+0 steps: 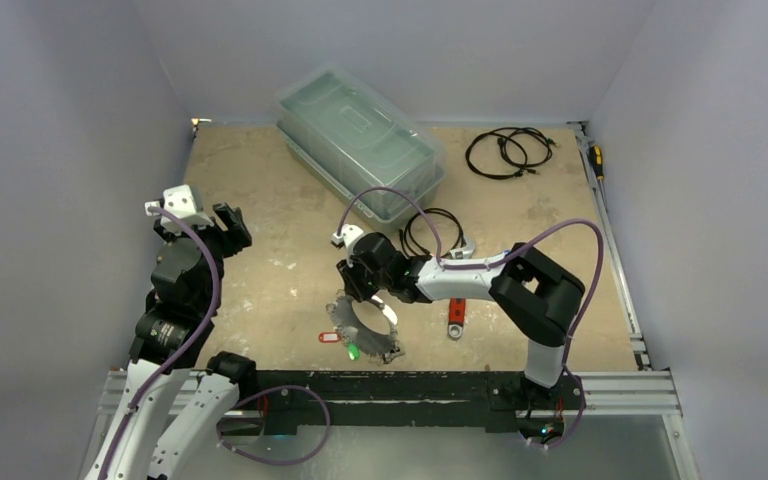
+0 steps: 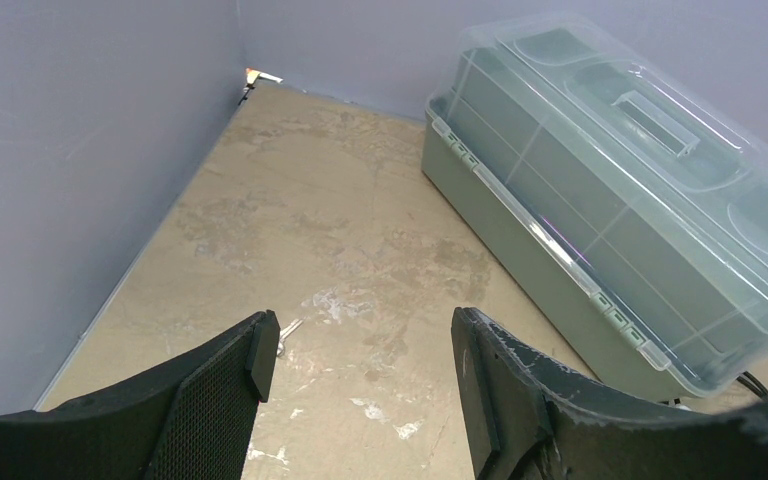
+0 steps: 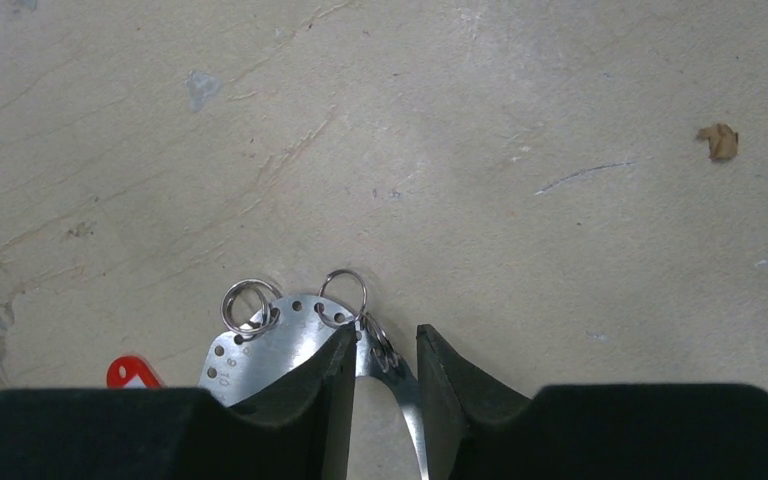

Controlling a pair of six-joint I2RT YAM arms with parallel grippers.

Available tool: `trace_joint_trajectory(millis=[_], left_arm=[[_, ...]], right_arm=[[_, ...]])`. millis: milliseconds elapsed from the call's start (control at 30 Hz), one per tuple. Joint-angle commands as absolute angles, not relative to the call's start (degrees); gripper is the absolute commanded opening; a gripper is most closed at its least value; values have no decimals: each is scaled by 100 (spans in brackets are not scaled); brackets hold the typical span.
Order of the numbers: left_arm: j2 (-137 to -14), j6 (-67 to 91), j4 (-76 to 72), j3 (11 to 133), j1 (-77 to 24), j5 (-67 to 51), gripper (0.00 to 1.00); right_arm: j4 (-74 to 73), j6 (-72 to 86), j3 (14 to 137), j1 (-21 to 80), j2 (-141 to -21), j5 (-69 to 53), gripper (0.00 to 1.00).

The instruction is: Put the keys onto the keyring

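Observation:
The keyring (image 1: 392,318) is a flat silvery loop near the front middle of the table, with a red-tagged key (image 1: 328,337) and a green-tagged key (image 1: 354,350) at its near-left side. My right gripper (image 1: 363,292) is down on the loop's far edge. In the right wrist view the jaws (image 3: 385,345) stand narrowly open astride the keyring's punched band (image 3: 285,335), with small split rings (image 3: 344,296) on it and a red tag (image 3: 128,372) at the left. My left gripper (image 2: 360,345) hovers open and empty at the left; a bare little key (image 2: 288,328) lies by its left finger.
A clear lidded box (image 1: 360,140) lies at the back centre, seen again in the left wrist view (image 2: 620,190). Black coiled cables (image 1: 432,230) (image 1: 508,150) lie behind and right of the right arm. A red-handled wrench (image 1: 456,318) rests right of the keyring.

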State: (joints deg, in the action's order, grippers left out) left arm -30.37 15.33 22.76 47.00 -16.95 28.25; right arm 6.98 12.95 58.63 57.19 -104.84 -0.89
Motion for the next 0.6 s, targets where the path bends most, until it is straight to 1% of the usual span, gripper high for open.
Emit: trace_joint_trajectory(millis=[0,133,200,267,367,567], left_arm=[[-3058,1415,2078,4691,-1725,2759,66],[-3067,1415,2074,4694,-1728,2760,66],[-3076,1415,2074,4688,-1723,2760,66],[-3073,1415,2079,4687,-1726,2760,66],[-3076,1407,2077,4691,-1730,2762,66],[-3084,1406,2075,4691,-1723,2764,66]], right_arm=[[798,1196,6138,5687,-10556,-246,31],[749,1179,6177,5684,-10614,-287,30],[722,1174,6187,5680,-10626,-291,26],[713,1161,6180,5678,-10618,-283,14],[668,1137,6185,5678,-10596,-228,0],[549,1066,6126,5679,-10283,-228,0]])
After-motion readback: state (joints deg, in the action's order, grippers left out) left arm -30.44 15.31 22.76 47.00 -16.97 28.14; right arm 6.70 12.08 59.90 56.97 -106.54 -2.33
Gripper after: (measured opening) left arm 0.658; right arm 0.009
